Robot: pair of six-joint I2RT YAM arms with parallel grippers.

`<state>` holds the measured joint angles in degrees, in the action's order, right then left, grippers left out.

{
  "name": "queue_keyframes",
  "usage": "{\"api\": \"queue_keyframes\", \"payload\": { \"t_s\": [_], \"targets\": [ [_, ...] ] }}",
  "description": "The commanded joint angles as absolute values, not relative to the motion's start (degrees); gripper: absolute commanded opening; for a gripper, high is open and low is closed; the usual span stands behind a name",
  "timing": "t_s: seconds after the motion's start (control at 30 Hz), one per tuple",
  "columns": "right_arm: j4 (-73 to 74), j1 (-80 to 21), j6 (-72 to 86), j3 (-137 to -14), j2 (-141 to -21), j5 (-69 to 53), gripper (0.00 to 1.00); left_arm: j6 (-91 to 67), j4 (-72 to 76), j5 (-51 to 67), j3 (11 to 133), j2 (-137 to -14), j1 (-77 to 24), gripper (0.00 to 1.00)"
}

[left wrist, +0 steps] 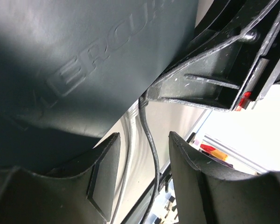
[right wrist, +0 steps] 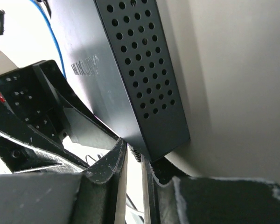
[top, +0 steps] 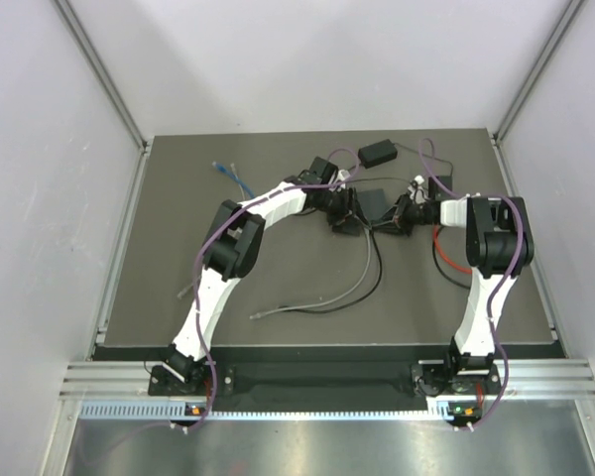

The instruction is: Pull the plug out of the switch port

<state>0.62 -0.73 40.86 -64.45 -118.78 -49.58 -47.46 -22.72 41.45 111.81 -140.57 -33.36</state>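
The switch [top: 378,204] is a flat dark box at the middle of the mat, between my two grippers. In the left wrist view its lettered face [left wrist: 84,60] fills the upper left. My left gripper [left wrist: 144,142] is open beside it, and a black cable [left wrist: 152,144] and a grey cable [left wrist: 128,154] run loose through the gap. In the right wrist view the switch's perforated side [right wrist: 144,70] ends at a corner just above my right gripper [right wrist: 135,151]. Its fingers stand a narrow slit apart, closed on the ribbed plug [right wrist: 138,156] under that corner. The port itself is hidden.
A black adapter block [top: 378,153] with a thin cord lies behind the switch. A blue cable [top: 234,178] lies at the back left. Grey and black cables [top: 362,283] trail toward the mat's front. A red cable [top: 438,246] loops beside the right arm.
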Motion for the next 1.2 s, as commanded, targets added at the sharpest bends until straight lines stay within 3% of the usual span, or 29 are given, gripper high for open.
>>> {"api": "queue_keyframes", "payload": {
  "t_s": [0.0,0.23,0.43,0.63,0.83,0.97,1.17],
  "targets": [
    [15.45,-0.79,32.09,-67.50,-121.55,-49.22,0.00,-46.05,-24.26,35.16,113.46,-144.31,-31.82,0.52],
    [20.39,-0.44,26.81,-64.96,-119.71,-50.71,0.00,-49.39,-22.59,37.35,117.95,-149.15,-32.87,0.52],
    [10.91,3.16,29.26,-56.61,-111.64,-51.68,0.00,-51.15,-21.09,38.41,119.88,-150.56,-33.31,0.52],
    [20.46,5.18,25.85,-56.60,-98.28,-39.31,0.00,-53.34,-20.22,39.99,125.76,-152.14,-34.01,0.52],
    [31.00,5.45,23.29,-59.23,-88.78,-37.96,0.00,-51.60,-17.49,39.46,120.60,-142.75,-33.93,0.57],
    [31.03,5.10,26.01,-59.06,-84.56,-40.78,0.00,-48.78,-13.54,42.27,112.26,-132.31,-32.87,0.66],
    [31.21,3.61,30.22,-64.24,-82.18,-43.23,0.00,-46.07,-6.79,48.85,101.10,-120.00,-32.61,0.70]
  ]
}}
